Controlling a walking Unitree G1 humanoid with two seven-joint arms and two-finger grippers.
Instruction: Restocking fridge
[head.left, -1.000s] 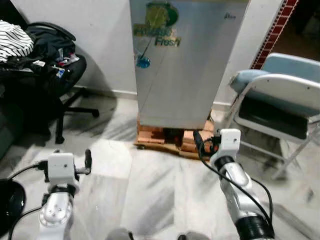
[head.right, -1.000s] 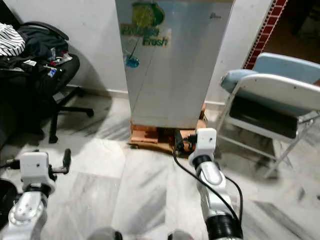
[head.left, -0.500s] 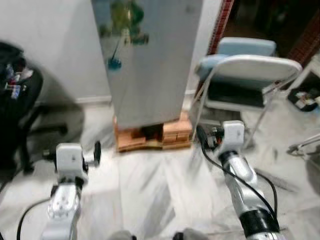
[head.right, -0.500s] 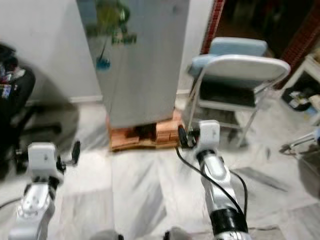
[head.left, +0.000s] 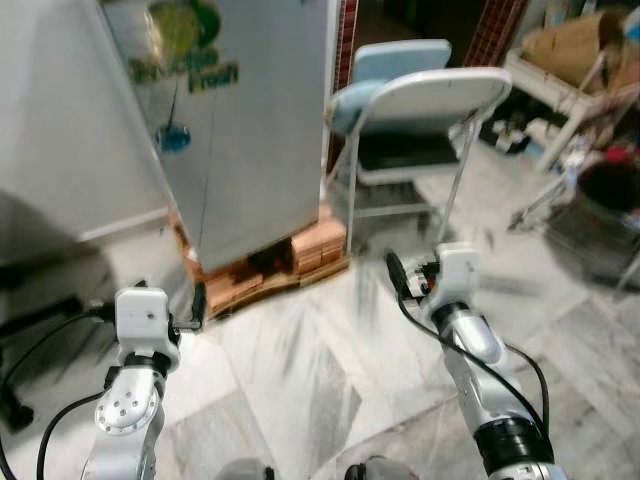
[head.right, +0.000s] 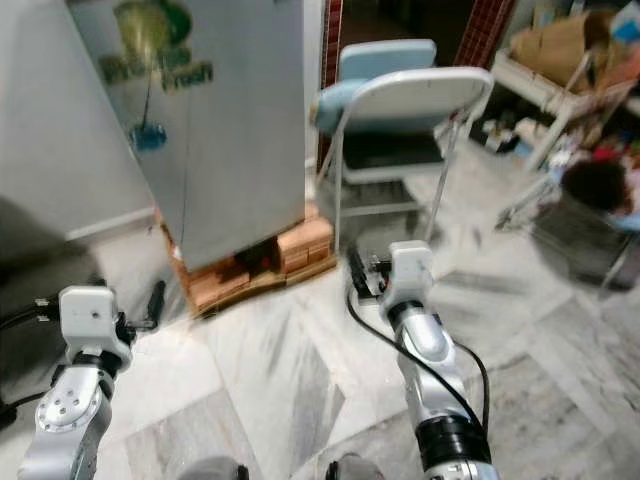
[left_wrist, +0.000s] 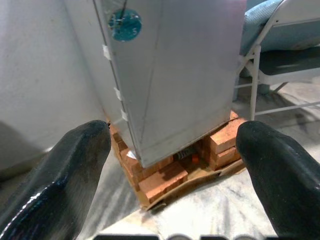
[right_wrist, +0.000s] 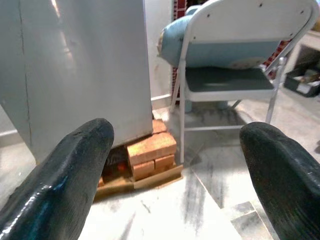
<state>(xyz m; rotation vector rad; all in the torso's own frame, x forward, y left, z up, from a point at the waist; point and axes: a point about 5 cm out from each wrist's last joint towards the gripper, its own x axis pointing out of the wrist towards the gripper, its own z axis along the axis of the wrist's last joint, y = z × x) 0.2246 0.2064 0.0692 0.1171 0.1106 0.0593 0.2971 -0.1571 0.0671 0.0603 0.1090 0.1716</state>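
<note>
**Fridge shut, both sets of fingers empty and spread**

Item 1. Fridge (head.left: 235, 130): silver single-door cabinet, closed, standing on a base of bricks (left_wrist: 165, 182) over the marble floor (head.left: 330, 370). You have it ahead of both sets of fingers and well apart from them. A green logo and a round blue sticker (left_wrist: 124, 24) mark the door. Judged heavy and rigid; the door face looks smooth and likely slippery, so do not count on friction there. No handle can be made out. Your best hold is probably the vertical door edge (left_wrist: 107, 52), where small white tabs show; hook a finger behind it rather than pinch. Expect the seal to resist at first.

Item 2. Left gripper (left_wrist: 170, 165): fingers (left_wrist: 65, 170) spread wide, nothing between them; the fridge's lower corner and the bricks sit framed in the gap, far beyond the tips.

Item 3. Right gripper (right_wrist: 175, 160): fingers (right_wrist: 65, 165) likewise wide and empty; beyond them, fridge toward one finger, folding chair (right_wrist: 235, 55) toward the other.

Item 4. Stock for the fridge: you have none in hand. A cluttered rack (head.left: 575, 60) stands past the chair; contents too blurred to name.
</note>
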